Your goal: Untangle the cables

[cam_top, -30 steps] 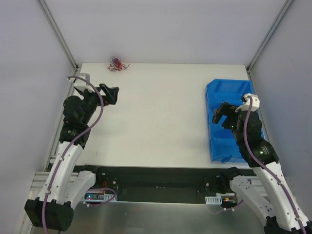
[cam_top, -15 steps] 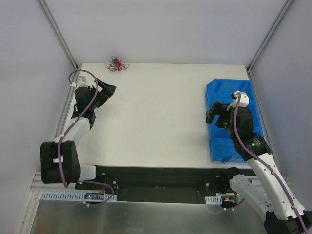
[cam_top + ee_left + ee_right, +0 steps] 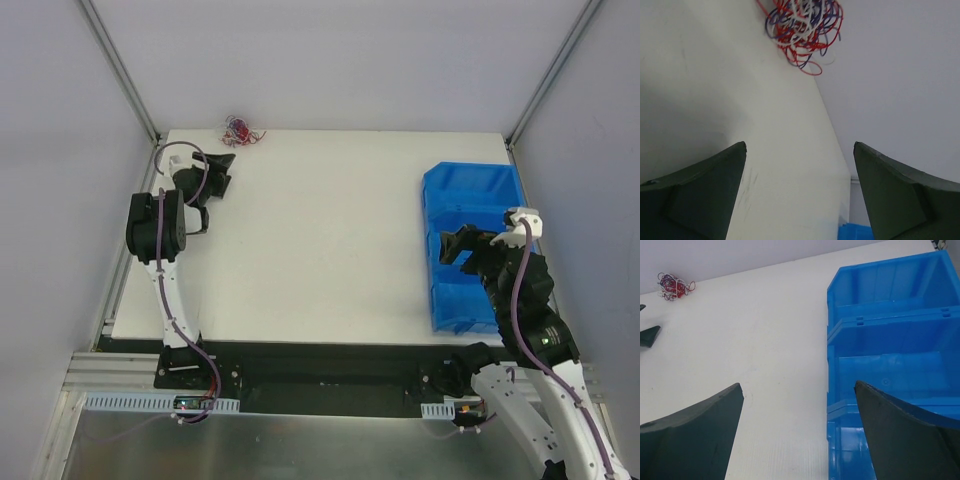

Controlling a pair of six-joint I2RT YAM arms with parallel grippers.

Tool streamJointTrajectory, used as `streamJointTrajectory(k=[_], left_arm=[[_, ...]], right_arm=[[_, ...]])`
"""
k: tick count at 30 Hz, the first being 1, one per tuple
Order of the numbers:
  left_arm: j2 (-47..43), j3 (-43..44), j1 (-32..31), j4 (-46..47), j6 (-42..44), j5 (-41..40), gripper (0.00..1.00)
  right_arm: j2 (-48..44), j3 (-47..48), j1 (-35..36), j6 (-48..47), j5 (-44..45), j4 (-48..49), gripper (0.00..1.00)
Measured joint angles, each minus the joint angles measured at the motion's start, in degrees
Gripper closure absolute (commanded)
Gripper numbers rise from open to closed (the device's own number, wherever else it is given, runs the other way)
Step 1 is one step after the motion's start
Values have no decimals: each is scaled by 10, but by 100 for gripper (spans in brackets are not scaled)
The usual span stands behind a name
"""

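Pointing our wide-spread left claw (image 3: 800,150) at the knotted clump of thin red, blue and white cables (image 3: 801,24), we look set to grab it, while our right claw (image 3: 799,390) hangs open.

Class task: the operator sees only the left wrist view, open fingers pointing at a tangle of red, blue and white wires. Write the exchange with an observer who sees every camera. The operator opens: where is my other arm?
Observer: The right gripper hovers at the left edge of the blue bins, on the right side of the table.
Operator: Holding anything?
Observer: No, its fingers are spread and empty.
Operator: Where on the table is the tangle?
Observer: The cables lie near the far left corner, just beyond the left gripper.
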Motion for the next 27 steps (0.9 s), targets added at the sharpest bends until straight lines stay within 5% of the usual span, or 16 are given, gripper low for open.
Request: streamJointTrajectory(k=[8,17,27], left_arm=[[46,180,0,-63,33,-56,9],[196,407,-1,-198,43,-90,13],[294,571,-2,-285,90,-87,89]], right_arm=[[-14,-1,0,-14,13,-26,4],[-37,-12,0,-3,-59,-41,4],[-19,-13,0,14,-118,-70,4]])
